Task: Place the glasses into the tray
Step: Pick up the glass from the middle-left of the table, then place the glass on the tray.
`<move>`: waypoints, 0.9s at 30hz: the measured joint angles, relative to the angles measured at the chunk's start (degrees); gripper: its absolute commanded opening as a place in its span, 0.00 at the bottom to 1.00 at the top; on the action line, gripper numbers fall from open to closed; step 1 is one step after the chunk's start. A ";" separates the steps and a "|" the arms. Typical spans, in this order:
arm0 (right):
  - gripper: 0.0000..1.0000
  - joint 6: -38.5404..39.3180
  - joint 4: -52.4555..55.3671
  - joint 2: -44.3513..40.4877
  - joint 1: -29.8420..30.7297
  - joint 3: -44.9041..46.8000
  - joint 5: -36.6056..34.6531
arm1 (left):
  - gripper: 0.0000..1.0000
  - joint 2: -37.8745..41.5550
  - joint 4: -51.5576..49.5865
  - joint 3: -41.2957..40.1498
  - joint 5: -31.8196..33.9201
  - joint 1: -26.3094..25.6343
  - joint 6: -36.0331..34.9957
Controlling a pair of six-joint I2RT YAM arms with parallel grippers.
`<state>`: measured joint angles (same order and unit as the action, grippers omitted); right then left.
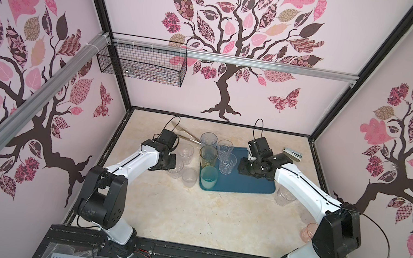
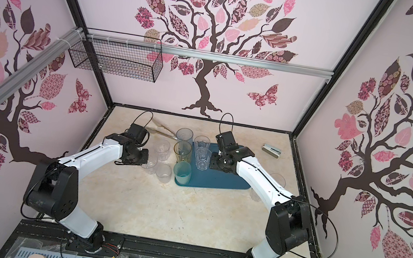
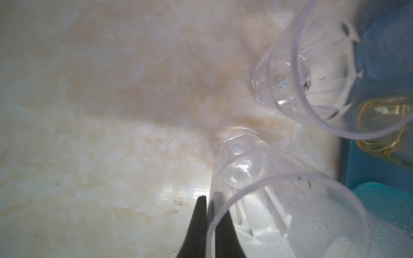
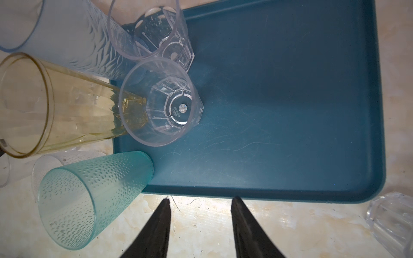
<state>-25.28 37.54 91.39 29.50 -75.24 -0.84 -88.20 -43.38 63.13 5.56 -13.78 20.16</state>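
Left wrist view: my left tool [image 3: 210,201] pinches the wall of a short clear faceted tumbler [image 3: 245,178] standing on the desk [image 3: 89,134] beside the teal-blue plastic tray [image 3: 362,176]. Right tool [image 4: 200,201] part-open, empty. Next, I judge: lift over the rim.

Base lettering of the clear glass [image 4: 159,102] is too small to read.

The beige marbled table [image 1: 199,214] carries a teal tray [image 1: 255,185] towards the back. Left of the tray, three clear glasses [image 1: 189,177] stand close together, and tongs [image 1: 187,133] lie behind them. A stapler [image 1: 292,153] lies at the back right. Right of the tray stand another clear glass [image 1: 284,196] and, nearer the front, a pink glass [image 1: 309,231].
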 measured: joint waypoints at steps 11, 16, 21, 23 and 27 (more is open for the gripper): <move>0.48 0.66 0.07 -2.34 0.00 -0.02 -1.60 | 0.00 18.86 -13.68 3.82 4.04 0.96 -2.10; 0.48 0.87 -0.15 -3.30 -0.83 -0.02 -2.14 | 0.00 20.48 -17.38 13.40 6.25 -5.20 -1.95; 0.48 0.83 -0.50 -5.22 -5.18 0.13 -1.68 | 0.00 15.58 -15.82 22.91 5.40 -17.11 0.61; 0.48 0.85 -0.68 -6.32 -8.13 0.79 -1.73 | 0.00 11.47 -13.22 25.31 3.78 -22.47 1.40; 0.49 0.81 -0.42 -8.09 -13.68 2.34 -2.40 | 0.00 1.22 -9.38 27.41 -0.33 -30.16 2.36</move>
<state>-24.47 37.12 83.31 15.81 -72.90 -3.25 -86.98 -52.75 90.54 5.23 -43.94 22.52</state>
